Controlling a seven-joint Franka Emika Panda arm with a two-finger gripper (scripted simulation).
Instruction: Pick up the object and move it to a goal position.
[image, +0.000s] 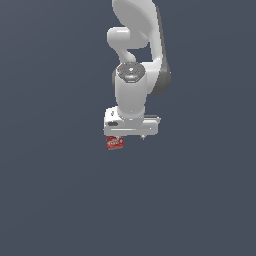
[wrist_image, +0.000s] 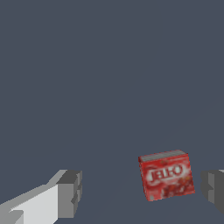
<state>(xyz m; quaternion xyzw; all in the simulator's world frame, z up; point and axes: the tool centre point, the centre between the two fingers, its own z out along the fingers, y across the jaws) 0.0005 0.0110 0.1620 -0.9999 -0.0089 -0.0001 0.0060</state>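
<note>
While the white arm (image: 131, 90) hangs down over the dark gray desk (image: 55, 200), its claw (wrist_image: 142, 194) is spread wide open and holds nothing. In the wrist view, the red box (wrist_image: 166, 175) with white letters sits between the two gray fingers (wrist_image: 70, 192), much closer to one finger than the other, and not touching either. In the exterior view, the box (image: 115, 143) peeks out just under the claw (image: 131, 134), at about 7 o'clock from it. It looks a bit tilted.
</note>
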